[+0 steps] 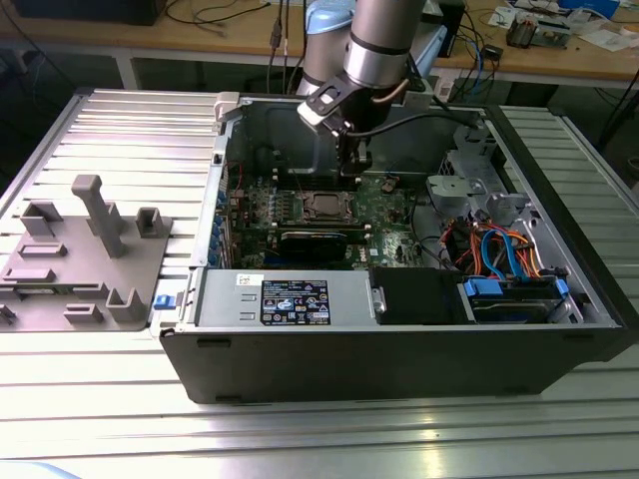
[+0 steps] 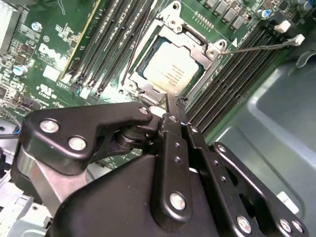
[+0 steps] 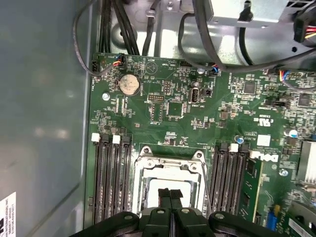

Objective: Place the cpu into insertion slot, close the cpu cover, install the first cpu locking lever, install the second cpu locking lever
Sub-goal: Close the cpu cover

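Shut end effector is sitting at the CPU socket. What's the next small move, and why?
Probably slide the end effector across to the thin lever and press it down. In the second wrist view the cpu looks seated, with the cpu cover apparently laid flat over it. The lever juts out sideways and seems unlatched.

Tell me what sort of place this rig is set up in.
Most likely an electronics or robotics lab workbench: an open computer case sits on a slatted aluminium table, a grey parts fixture beside it, and a wooden bench strewn with cables behind.
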Controlling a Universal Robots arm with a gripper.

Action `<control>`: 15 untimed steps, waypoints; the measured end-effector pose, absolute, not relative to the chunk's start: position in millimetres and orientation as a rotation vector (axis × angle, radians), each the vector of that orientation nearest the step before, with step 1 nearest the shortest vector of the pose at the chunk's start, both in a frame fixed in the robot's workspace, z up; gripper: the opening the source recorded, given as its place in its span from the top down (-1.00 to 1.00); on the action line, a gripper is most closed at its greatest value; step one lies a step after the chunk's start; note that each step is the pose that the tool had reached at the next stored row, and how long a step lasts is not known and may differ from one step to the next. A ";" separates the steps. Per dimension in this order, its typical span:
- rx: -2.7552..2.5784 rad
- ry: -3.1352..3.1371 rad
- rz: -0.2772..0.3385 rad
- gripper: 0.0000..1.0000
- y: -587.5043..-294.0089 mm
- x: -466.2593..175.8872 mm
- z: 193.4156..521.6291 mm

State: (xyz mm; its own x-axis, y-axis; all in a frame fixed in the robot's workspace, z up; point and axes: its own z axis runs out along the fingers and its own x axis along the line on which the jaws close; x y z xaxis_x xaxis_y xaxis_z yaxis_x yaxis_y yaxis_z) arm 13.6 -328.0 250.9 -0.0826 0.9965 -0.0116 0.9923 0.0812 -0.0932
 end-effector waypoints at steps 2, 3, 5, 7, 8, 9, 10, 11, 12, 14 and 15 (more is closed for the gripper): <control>-2.098 -2.277 0.139 0.79 -328.0 13.7 252.2; -2.099 -2.278 0.142 0.79 -328.1 13.7 252.5; -2.109 -2.286 0.166 0.79 -328.1 13.6 252.9; -2.112 -2.289 0.174 0.79 -328.1 13.7 252.9; -2.112 -2.289 0.174 0.79 -328.1 13.7 252.9; -2.112 -2.289 0.174 0.79 -328.1 13.7 252.9; -2.112 -2.289 0.174 0.79 -328.1 13.6 252.9; -2.112 -2.289 0.174 0.79 -328.0 13.7 252.9; -2.112 -2.289 0.174 0.79 -328.0 13.7 252.9; -2.110 -2.291 0.174 0.79 -328.1 13.7 252.9; -2.109 -2.292 0.174 0.79 -328.1 13.6 252.9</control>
